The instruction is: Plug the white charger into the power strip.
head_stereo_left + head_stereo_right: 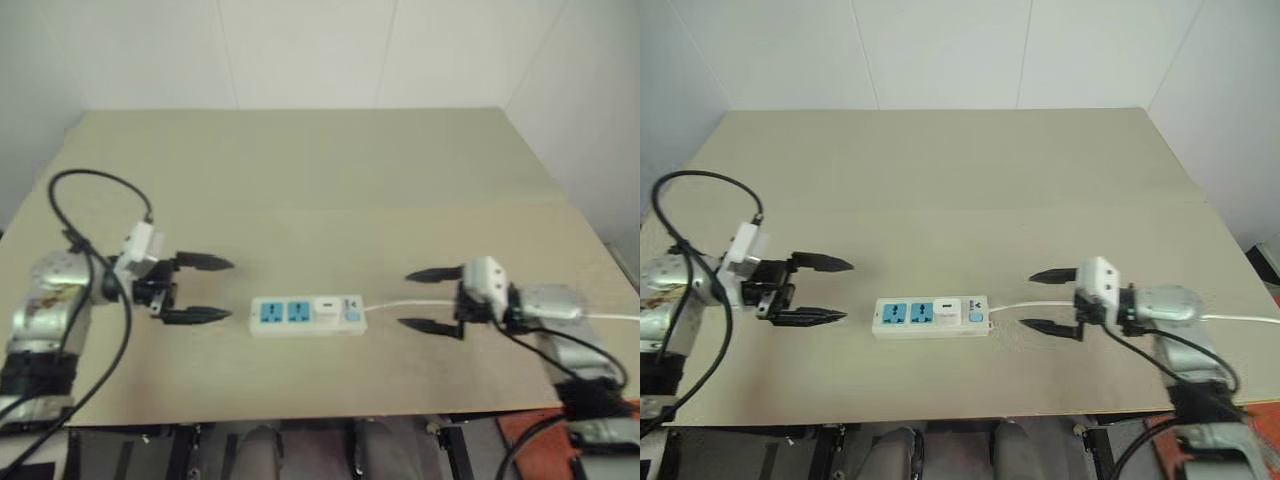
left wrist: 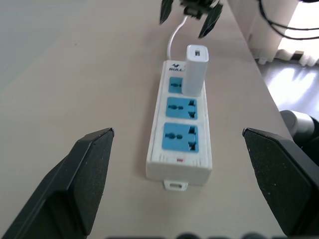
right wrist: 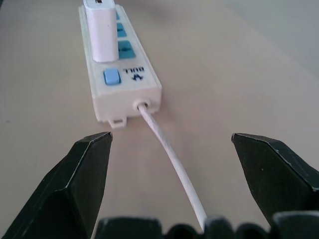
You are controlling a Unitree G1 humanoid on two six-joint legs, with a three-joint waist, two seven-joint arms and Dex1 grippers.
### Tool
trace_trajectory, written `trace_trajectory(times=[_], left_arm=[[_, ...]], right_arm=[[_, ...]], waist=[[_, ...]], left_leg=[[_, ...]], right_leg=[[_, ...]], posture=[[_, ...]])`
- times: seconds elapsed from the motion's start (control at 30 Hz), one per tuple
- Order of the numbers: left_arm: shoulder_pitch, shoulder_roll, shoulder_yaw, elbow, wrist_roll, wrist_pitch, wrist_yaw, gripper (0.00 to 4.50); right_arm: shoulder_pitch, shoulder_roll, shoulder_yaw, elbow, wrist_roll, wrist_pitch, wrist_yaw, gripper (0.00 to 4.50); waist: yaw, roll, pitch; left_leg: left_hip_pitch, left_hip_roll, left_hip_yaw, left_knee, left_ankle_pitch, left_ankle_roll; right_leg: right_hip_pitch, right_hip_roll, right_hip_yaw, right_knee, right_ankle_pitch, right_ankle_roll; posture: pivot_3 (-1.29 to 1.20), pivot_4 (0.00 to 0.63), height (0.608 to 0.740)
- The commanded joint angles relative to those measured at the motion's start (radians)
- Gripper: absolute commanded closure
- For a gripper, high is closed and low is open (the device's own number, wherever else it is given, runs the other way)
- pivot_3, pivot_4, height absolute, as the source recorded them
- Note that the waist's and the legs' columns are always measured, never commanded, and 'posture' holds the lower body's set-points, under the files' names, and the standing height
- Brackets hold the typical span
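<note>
The power strip [image 1: 306, 314] lies flat on the tan table, a long white bar with blue outlet faces. The white charger [image 2: 194, 69] stands upright in the outlet nearest the switch end, also seen as the white charger [image 3: 101, 31] from the other side. My left gripper [image 1: 197, 289] hangs open to the left of the strip, fingers pointing at it, nothing between them. My right gripper [image 1: 433, 300] is open to the right of the strip, straddling the line of the white cable [image 3: 172, 168] without touching it.
The tan table [image 1: 320, 170] stretches wide behind the strip. The strip's white cable [image 1: 410, 304] runs right past my right wrist toward the table edge. Black cables loop over both arms. White walls stand behind the table.
</note>
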State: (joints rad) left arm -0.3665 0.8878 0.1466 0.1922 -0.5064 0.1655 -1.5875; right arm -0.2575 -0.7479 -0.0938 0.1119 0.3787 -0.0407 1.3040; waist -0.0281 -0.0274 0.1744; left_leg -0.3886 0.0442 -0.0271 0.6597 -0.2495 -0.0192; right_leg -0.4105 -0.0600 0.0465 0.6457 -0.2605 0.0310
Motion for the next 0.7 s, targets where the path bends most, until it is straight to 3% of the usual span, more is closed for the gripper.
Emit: trace_trajectory(times=[0.03, 0.27, 0.7], left_arm=[[0.054, 0.041, 0.062, -0.032, 0.003, -0.034, 0.013, 0.0], [0.156, 0.046, 0.086, -0.14, -0.026, -0.012, 0.054, 0.0], [0.23, 0.049, 0.092, -0.272, -0.07, 0.075, 0.11, 0.0]], right_arm=[[0.056, -0.047, -0.077, -0.077, 0.052, 0.035, -0.007, 0.02], [0.142, -0.107, -0.149, -0.117, 0.085, 0.07, -0.007, 0.02], [0.183, -0.116, -0.135, -0.17, 0.085, 0.08, -0.005, 0.02]], waist=[[0.0, 0.0, 0.0], [0.011, 0.0, 0.0], [0.013, 0.0, 0.0]], left_leg=[[0.0, 0.0, 0.0, 0.0, 0.0, 0.0], [0.0, 0.0, 0.001, 0.0, 0.0, 0.0], [0.001, 0.0, 0.001, 0.001, 0.0, 0.0]], right_leg=[[0.0, 0.0, 0.0, 0.0, 0.0, 0.0], [0.0, 0.0, 0.001, 0.0, 0.0, 0.0], [0.001, 0.0, 0.001, 0.001, 0.0, 0.0]], posture=[[0.0, 0.15, 0.74], [0.0, 0.15, 0.74], [0.0, 0.15, 0.74]])
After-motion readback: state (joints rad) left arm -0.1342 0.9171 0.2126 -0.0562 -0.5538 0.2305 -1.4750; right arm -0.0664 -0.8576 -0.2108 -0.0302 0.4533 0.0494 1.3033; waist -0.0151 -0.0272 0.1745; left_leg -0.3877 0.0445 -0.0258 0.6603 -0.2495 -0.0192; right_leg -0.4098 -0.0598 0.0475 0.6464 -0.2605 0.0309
